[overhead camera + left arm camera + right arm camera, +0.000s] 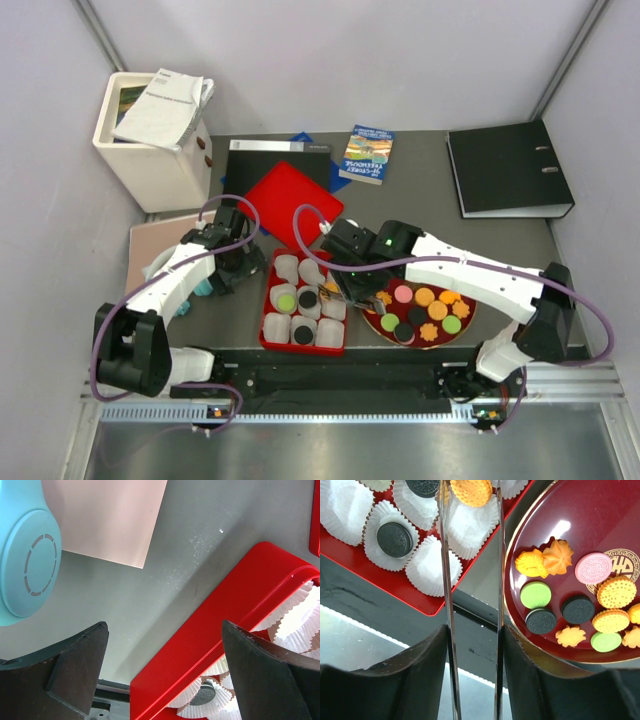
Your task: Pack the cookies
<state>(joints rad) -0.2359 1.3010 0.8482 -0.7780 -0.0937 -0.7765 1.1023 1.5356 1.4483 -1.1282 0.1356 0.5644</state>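
Observation:
A red tray (267,300) holds white paper liners; a green cookie (286,300) and black cookies (308,298) lie in some. Loose cookies (535,594) in black, green, orange and pink lie on a dark red plate (555,510) to the tray's right. My right gripper (474,630) holds metal tongs (446,580). The tong tips flank a round orange cookie (471,491) over a liner at the tray's right side. My left gripper (164,624) stands open over the table left of the tray, nothing between its fingers. A black cookie (202,695) shows in a liner in the tray.
A red lid (292,200) lies behind the tray. Further back are a white box with papers (155,140), a black folder (270,160), a book (366,153) and a black binder (508,168). A pink sheet (110,515) and a light blue object (27,565) lie left.

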